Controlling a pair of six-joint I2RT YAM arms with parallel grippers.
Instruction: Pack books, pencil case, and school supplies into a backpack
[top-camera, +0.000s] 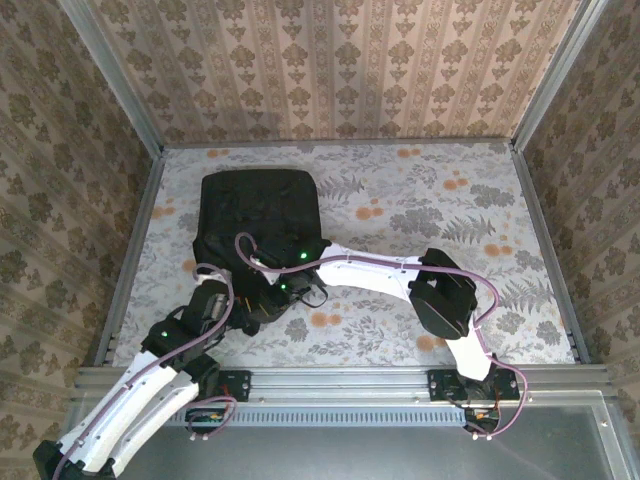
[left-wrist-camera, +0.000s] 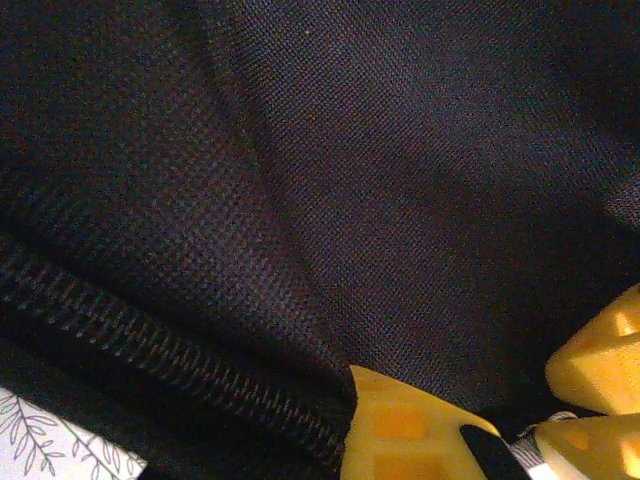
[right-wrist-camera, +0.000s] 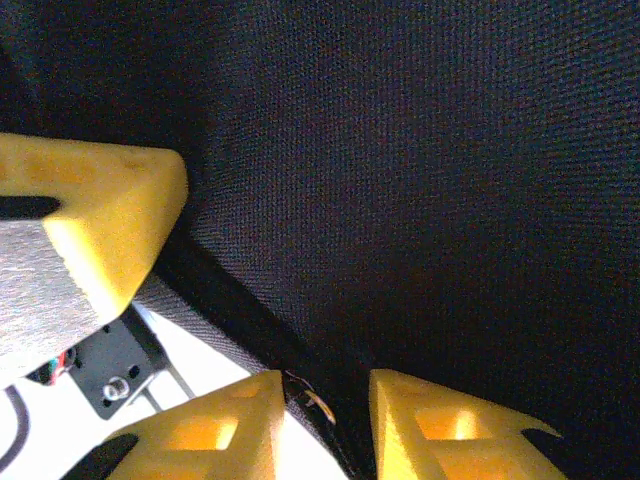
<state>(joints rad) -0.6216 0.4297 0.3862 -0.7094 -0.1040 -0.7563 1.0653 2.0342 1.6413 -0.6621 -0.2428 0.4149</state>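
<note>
the left gripper (top-camera: 258, 308) is pinched tight on a fold of the backpack (top-camera: 260, 215) at its near edge. just beside it, the right gripper (right-wrist-camera: 345, 425) stands narrow astride a black seam; whether it grips cannot be told. the backpack lies flat on the table (top-camera: 450, 200), toward the far left corner.

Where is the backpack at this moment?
In the top view the backpack lies on the left half of the table, toward the far wall; the left arm and right arm meet at its near edge.
</note>
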